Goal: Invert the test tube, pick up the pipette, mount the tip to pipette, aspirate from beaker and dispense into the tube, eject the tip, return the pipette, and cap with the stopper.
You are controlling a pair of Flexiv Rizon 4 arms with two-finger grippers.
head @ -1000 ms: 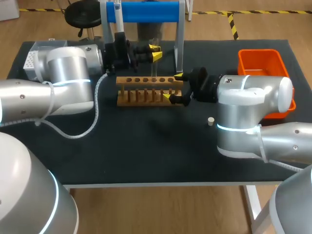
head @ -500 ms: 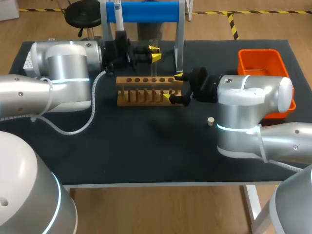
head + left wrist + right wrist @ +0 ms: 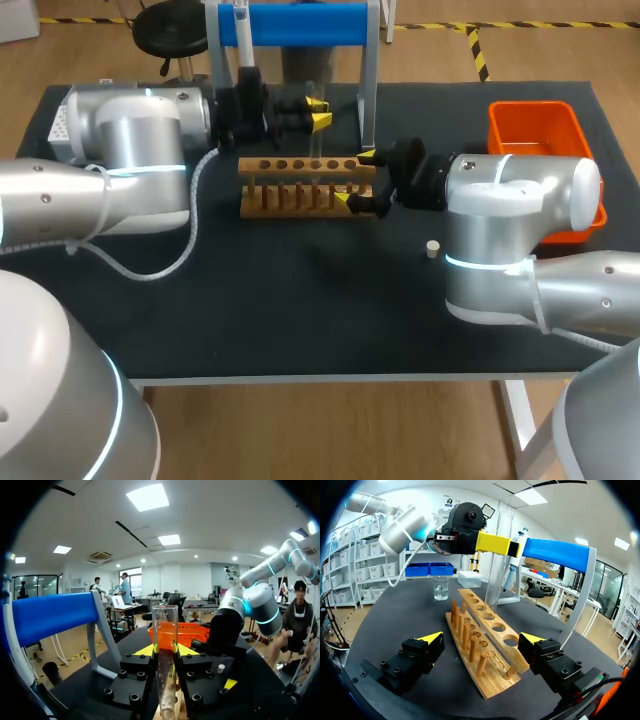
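Clamping an upright test tube (image 3: 165, 680), left gripper (image 3: 318, 108) hangs above the rack (image 3: 300, 186).

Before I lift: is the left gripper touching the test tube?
Touching. The left wrist view shows the left gripper with both fingers pressed against the test tube from opposite sides.

1. Open tabletop (image 3: 300, 300) stretches before the wooden rack (image 3: 290, 190).
2. Behind it, the blue stand (image 3: 300, 22) and left gripper (image 3: 319, 109), gripping a glass tube (image 3: 165, 630), block passage.
3. Right gripper (image 3: 356, 177) straddles the rack's end, fingers apart.
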